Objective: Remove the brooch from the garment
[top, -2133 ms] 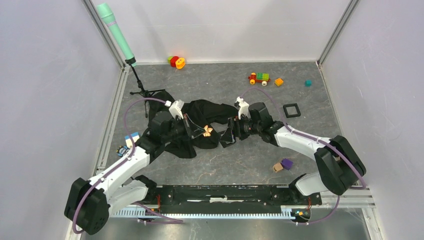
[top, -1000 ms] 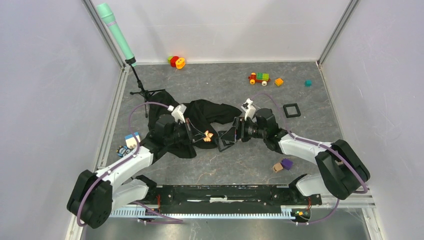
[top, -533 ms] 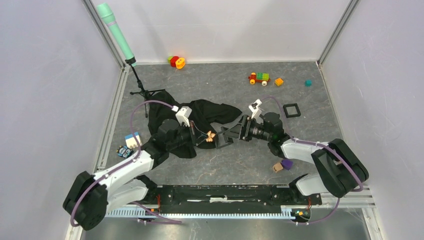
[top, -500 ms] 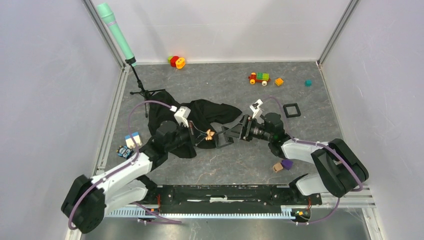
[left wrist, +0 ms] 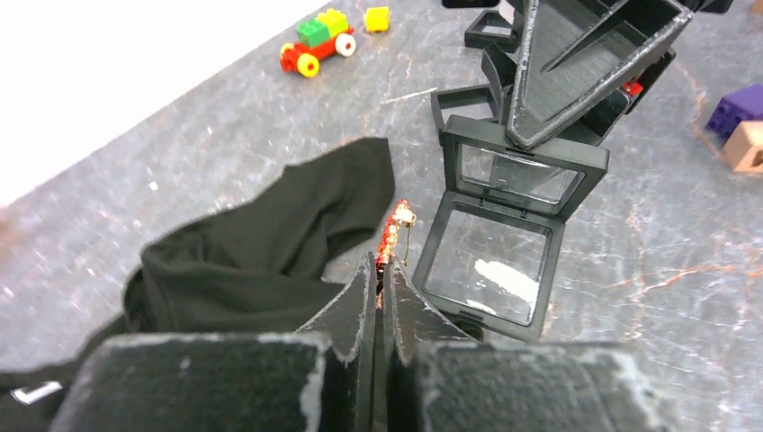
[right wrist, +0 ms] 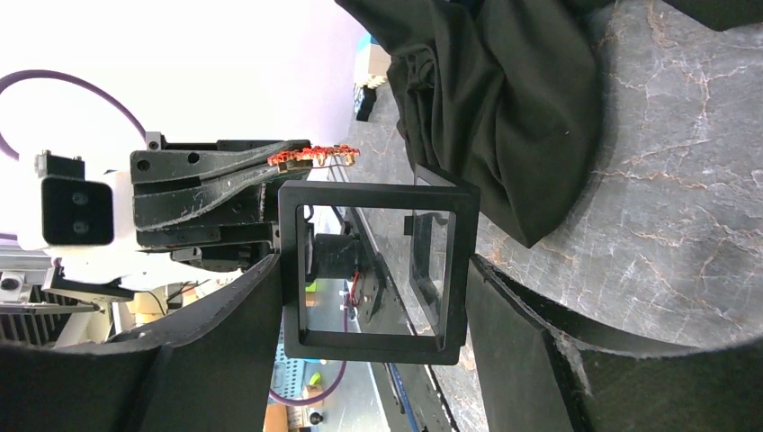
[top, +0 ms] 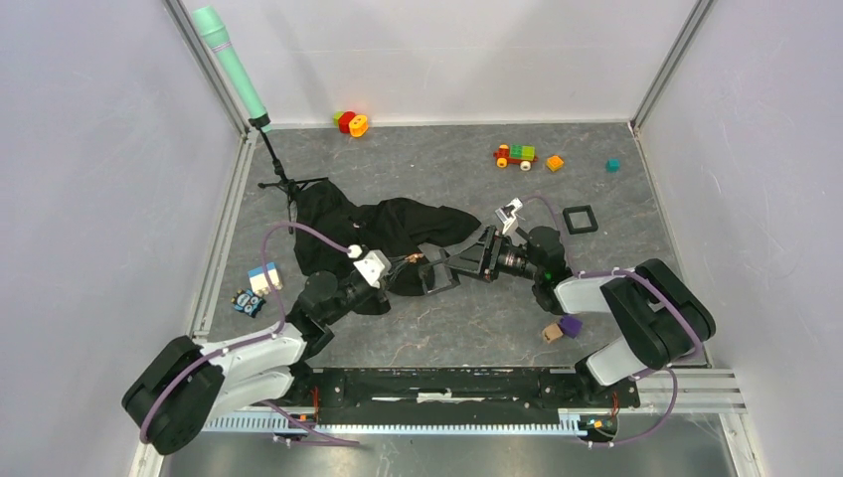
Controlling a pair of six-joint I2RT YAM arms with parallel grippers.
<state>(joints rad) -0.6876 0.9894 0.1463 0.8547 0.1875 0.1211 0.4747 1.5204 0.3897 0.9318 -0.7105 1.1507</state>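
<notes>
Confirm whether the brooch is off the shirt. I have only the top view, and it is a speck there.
Observer: It is off. In the left wrist view the left gripper is shut on the brooch, which sticks out past the fingertips, with a gap between it and the shirt.
Operator: Report what the right gripper has.
Observer: The right gripper grips a black-framed, clear-paned case, hinged open.
Operator: State whether the brooch is in it.
Observer: No. The right wrist view shows the brooch outside the case, by a corner of the frame.
</notes>
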